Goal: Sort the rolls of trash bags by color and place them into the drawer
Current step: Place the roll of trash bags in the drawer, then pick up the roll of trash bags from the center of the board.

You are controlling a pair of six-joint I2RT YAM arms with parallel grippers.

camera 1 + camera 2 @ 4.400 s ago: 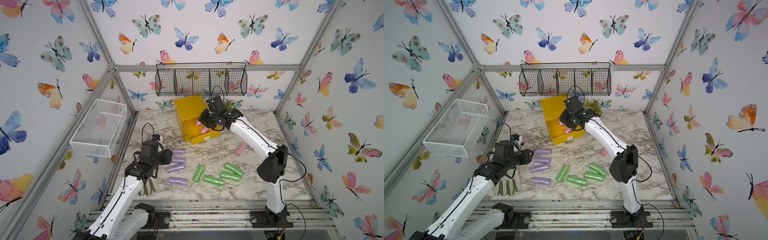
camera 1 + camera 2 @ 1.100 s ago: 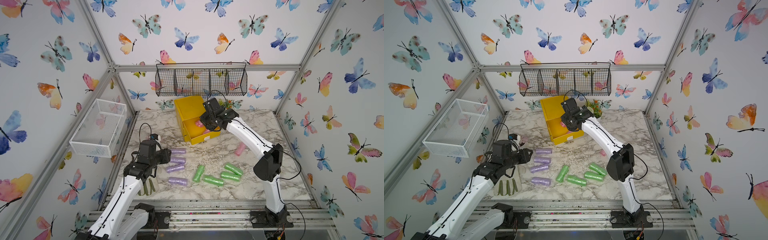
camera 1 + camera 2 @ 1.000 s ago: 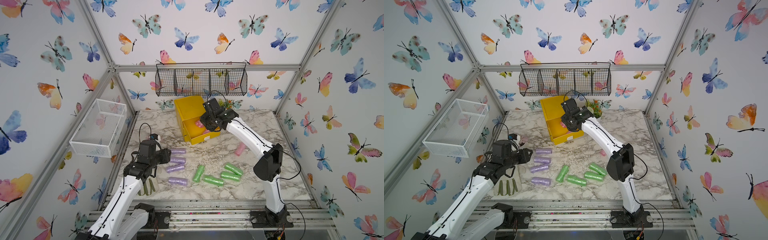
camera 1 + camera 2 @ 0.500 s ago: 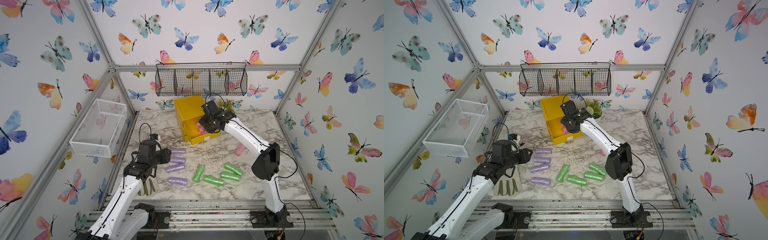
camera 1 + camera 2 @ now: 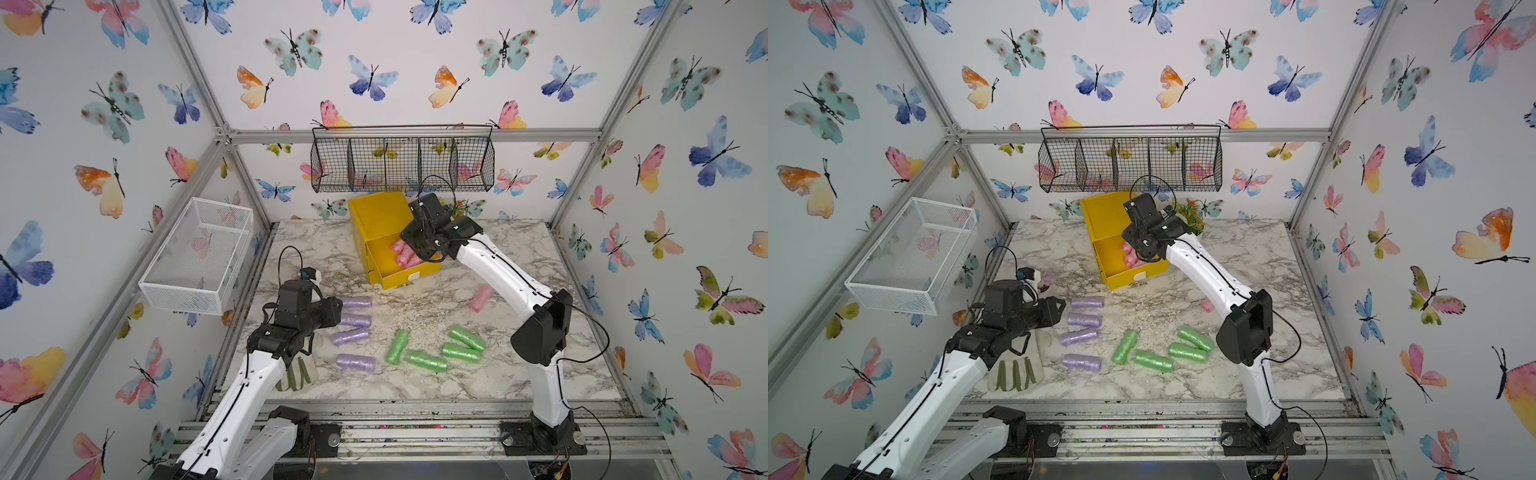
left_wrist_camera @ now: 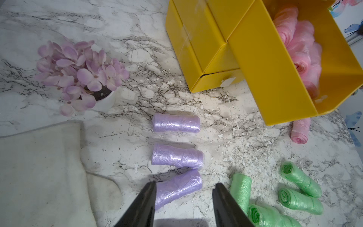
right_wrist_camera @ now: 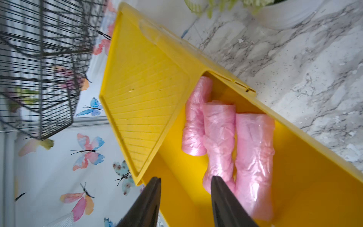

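Observation:
The yellow drawer (image 5: 405, 278) (image 5: 1133, 276) stands at the back of the table with its top tray pulled out. Three pink rolls (image 7: 219, 137) (image 5: 401, 253) lie side by side in that tray. My right gripper (image 7: 185, 177) hangs open just above them, with nothing between its fingers. A loose pink roll (image 5: 481, 298) (image 6: 299, 130) lies on the table to the right. Several purple rolls (image 5: 355, 320) (image 6: 176, 156) and several green rolls (image 5: 426, 360) lie in front. My left gripper (image 6: 184, 184) (image 5: 336, 309) is open over one purple roll's end.
A white mesh basket (image 5: 199, 253) hangs on the left wall and a black wire basket (image 5: 401, 164) on the back wall above the drawer. A pot of lilac flowers (image 6: 82, 74) and a pale glove (image 5: 1015, 374) sit by my left arm.
My right gripper has opened over the drawer tray and a pink roll now rests there with the others. The wrist shifted slightly toward the chest. The left arm has not moved.

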